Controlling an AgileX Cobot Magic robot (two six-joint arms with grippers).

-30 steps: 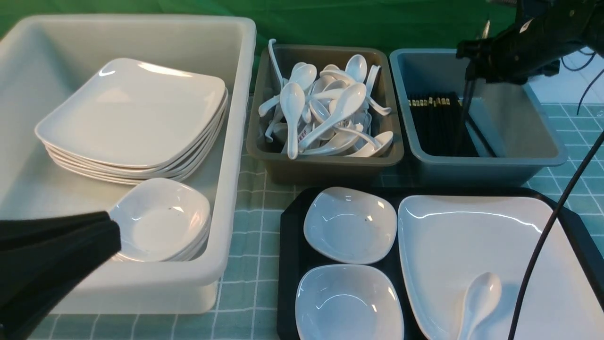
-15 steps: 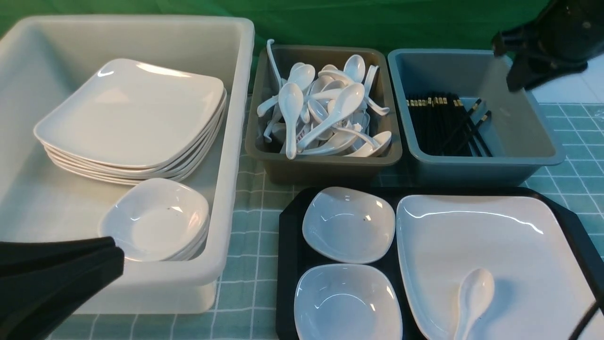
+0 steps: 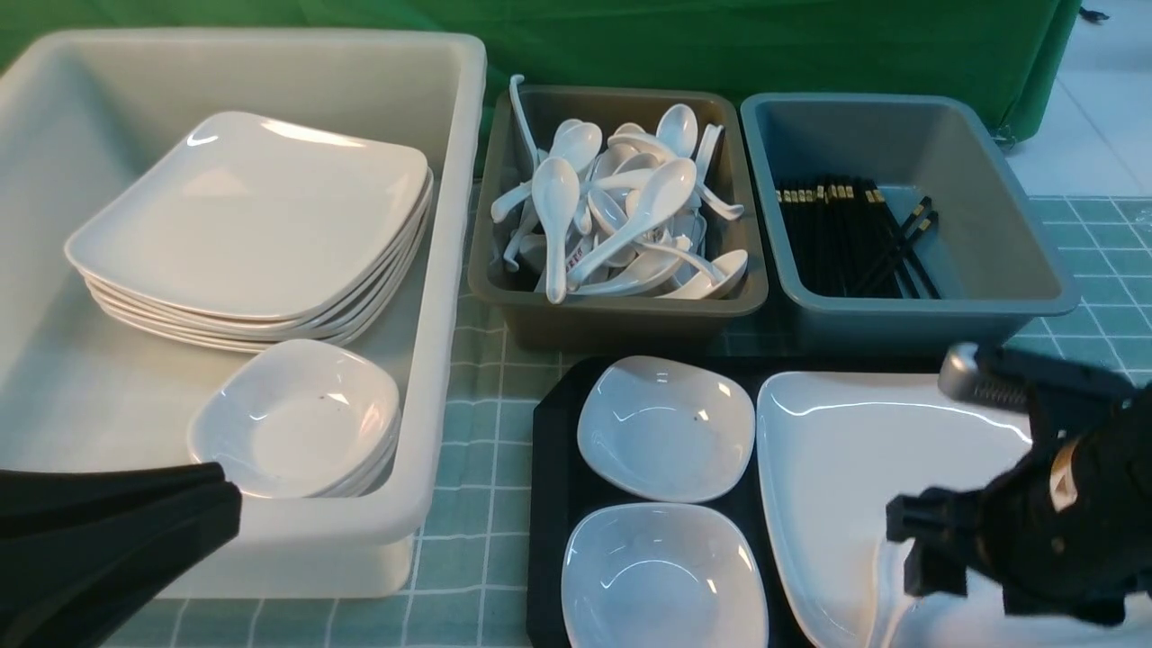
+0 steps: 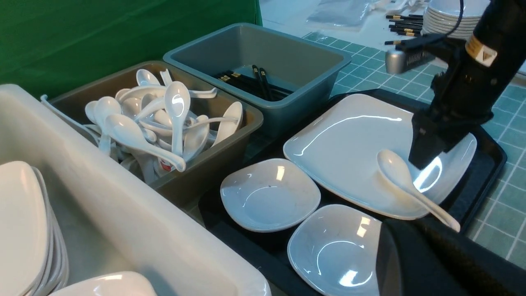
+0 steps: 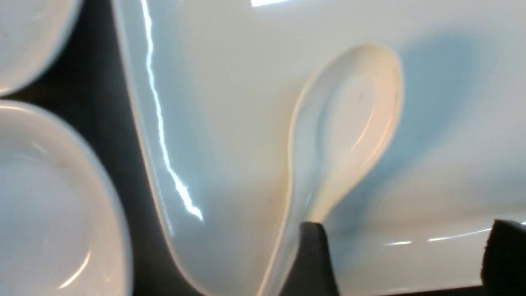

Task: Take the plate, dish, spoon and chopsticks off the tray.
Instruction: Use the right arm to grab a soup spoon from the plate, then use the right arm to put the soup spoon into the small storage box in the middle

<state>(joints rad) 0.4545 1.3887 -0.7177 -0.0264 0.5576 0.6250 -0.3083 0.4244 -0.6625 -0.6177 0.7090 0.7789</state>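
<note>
The right gripper [image 3: 922,553] is being held low over the near part of the plate [image 3: 855,441], its jaws standing wide apart with nothing gripped between them. In the right wrist view, one of its fingers [image 5: 314,259] is seen just beside the handle of the spoon [image 5: 345,131], while the other is hanging well to the side over bare plate. Whether the handle is being touched cannot be told.

The spoon is lying bowl up on the plate, its handle reaching out to the plate's rim. The plate is sitting in the right half of the tray [image 3: 551,450]. Two dishes [image 3: 666,427] are sitting in the left half, one behind the other and close together.

The chopsticks [image 3: 903,245] are lying slantwise in the grey bin [image 3: 1008,243] behind the tray, resting across a row of other black pairs. A brown bin [image 3: 621,310] to the left of it is heaped with white spoons. At the far left, a white bin [image 3: 450,270] is holding a pile of plates and, nearer, a pile of dishes. All of it is standing on a green checked cloth [image 3: 486,504].

The left gripper [image 3: 220,495] is being held at the near left, in front of the white bin, with its jaws pressed together and nothing between them.
</note>
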